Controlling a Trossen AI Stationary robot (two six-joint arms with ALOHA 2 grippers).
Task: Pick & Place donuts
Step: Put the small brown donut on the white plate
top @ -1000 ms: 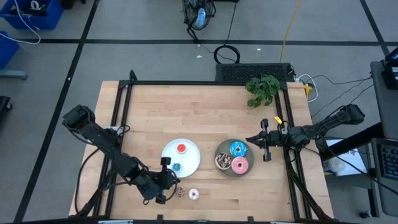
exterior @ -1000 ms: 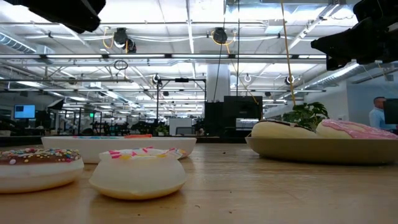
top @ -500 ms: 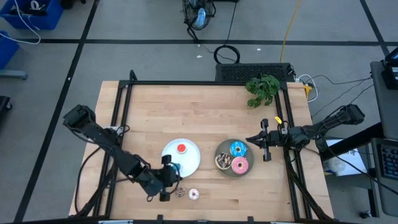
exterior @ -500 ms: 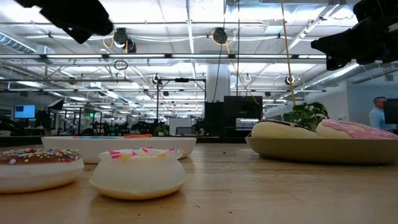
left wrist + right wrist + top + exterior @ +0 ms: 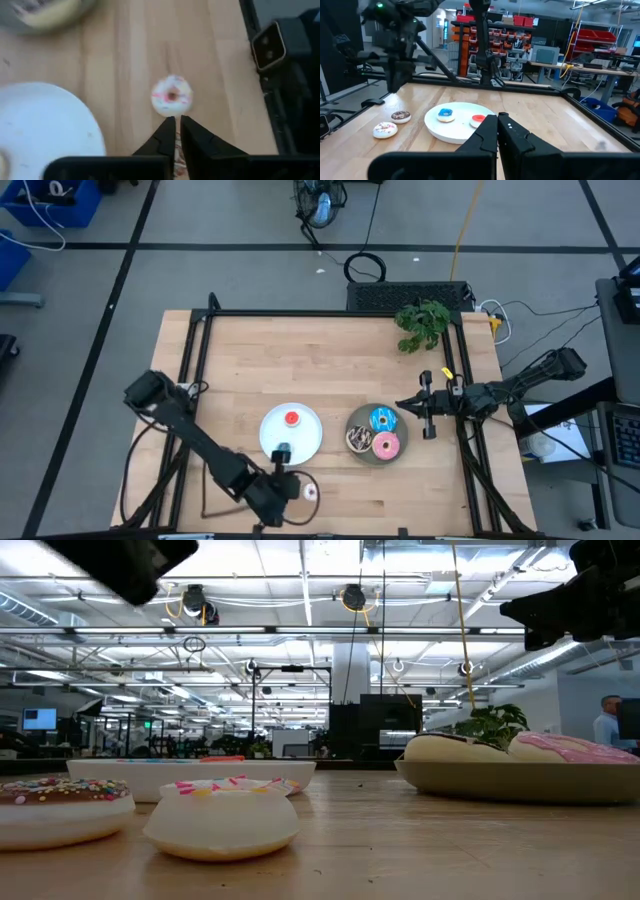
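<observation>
My left gripper, fingers nearly closed on nothing, hangs over the brown sprinkled donut (near edge). My right gripper waits beside the grey plate, seemingly closed.

Both arms are dark, slim and jointed, each ending in a black tool of two tapered fingers, the right one's wrist marked yellow.

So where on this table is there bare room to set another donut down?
The wooden table is bare between the green plant and the round white plate. It's crowded along the near edge: the grey plate, the whitish-pink tiny donut, the left tool.
</observation>
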